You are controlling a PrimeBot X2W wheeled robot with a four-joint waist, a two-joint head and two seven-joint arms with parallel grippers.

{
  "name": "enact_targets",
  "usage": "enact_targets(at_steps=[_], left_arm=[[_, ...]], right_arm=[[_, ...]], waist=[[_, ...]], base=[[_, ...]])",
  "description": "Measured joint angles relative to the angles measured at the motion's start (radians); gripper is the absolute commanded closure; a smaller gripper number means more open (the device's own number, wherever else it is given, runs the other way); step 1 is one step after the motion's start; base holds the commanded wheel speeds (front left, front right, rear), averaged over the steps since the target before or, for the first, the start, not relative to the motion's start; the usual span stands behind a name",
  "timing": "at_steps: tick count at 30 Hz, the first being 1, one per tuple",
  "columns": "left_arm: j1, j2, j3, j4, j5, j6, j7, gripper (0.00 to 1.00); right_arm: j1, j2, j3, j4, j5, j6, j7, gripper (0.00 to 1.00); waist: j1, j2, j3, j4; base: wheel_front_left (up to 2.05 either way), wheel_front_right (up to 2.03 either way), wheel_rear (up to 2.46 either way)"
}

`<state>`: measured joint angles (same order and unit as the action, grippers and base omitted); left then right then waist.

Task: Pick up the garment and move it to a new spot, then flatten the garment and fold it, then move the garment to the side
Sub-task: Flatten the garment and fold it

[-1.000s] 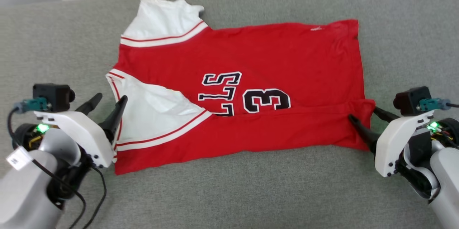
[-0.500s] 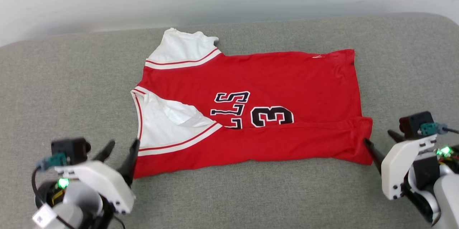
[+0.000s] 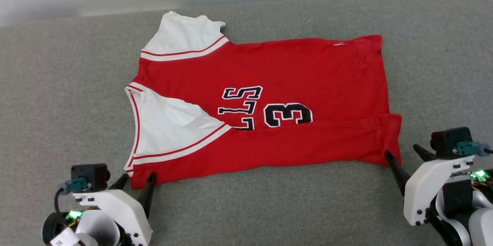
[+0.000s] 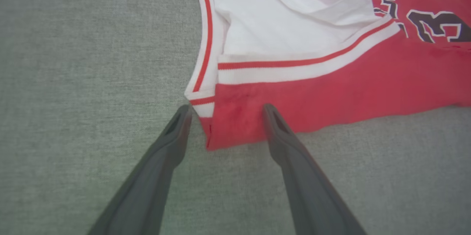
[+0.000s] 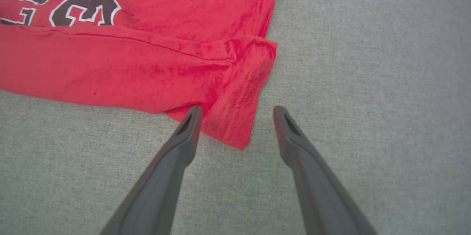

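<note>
The garment (image 3: 292, 65), a red jersey with white sleeves and a black number 3, lies flat on the grey cushioned surface, its near long edge folded up over the lettering. My left gripper (image 3: 138, 178) is open, its fingers astride the near left corner of the garment (image 4: 331, 91), one finger beside the striped trim. In the left wrist view the left gripper (image 4: 225, 108) has red cloth between its tips. My right gripper (image 3: 401, 151) is open at the near right corner. In the right wrist view the right gripper (image 5: 237, 110) straddles the hemmed corner of the garment (image 5: 147, 69).
The grey fabric surface (image 3: 57, 103) spreads wide to the left, right and front of the jersey. Its far edge (image 3: 269, 1) meets a pale wall just behind the upper white sleeve (image 3: 181, 34).
The head view has shifted. Against the jersey, my left gripper has drawn back from the white sleeve to the near left corner, and my right gripper has drawn back to the near right corner.
</note>
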<state>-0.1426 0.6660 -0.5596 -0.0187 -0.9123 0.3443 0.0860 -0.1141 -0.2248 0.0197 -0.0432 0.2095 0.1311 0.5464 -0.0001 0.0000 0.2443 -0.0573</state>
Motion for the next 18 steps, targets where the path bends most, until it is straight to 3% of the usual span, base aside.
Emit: enact_targets(at_steps=[10,11,12,13,18], left_arm=[[-0.038,-0.013,-0.038,0.081,0.018,0.016,0.049,0.00],[-0.042,-0.016,-0.039,0.085,0.012,0.012,0.054,0.35],[-0.047,-0.017,-0.041,0.090,0.008,0.006,0.061,0.78],[-0.050,-0.016,-0.045,0.097,0.008,-0.001,0.063,1.00],[-0.058,-0.042,-0.052,0.128,-0.007,-0.037,0.058,1.00]], right_arm=[[0.017,0.012,-0.014,-0.062,-0.008,0.000,0.008,0.00],[0.018,0.011,-0.014,-0.063,-0.008,0.000,0.009,0.00],[0.018,0.010,-0.012,-0.065,-0.008,0.000,0.009,0.00],[0.018,0.007,-0.009,-0.065,-0.008,0.000,0.009,0.00],[0.018,-0.019,-0.005,-0.069,-0.009,0.000,0.018,0.00]], waist=[[0.0000,0.0000,0.049,-0.014],[0.0000,0.0000,0.051,-0.014],[0.0000,0.0000,0.053,-0.013],[0.0000,0.0000,0.054,-0.012],[0.0000,0.0000,0.035,0.000]], base=[[0.00,0.00,0.00],[0.00,0.00,0.00],[0.00,0.00,0.00],[0.00,0.00,0.00],[0.00,0.00,0.00]])
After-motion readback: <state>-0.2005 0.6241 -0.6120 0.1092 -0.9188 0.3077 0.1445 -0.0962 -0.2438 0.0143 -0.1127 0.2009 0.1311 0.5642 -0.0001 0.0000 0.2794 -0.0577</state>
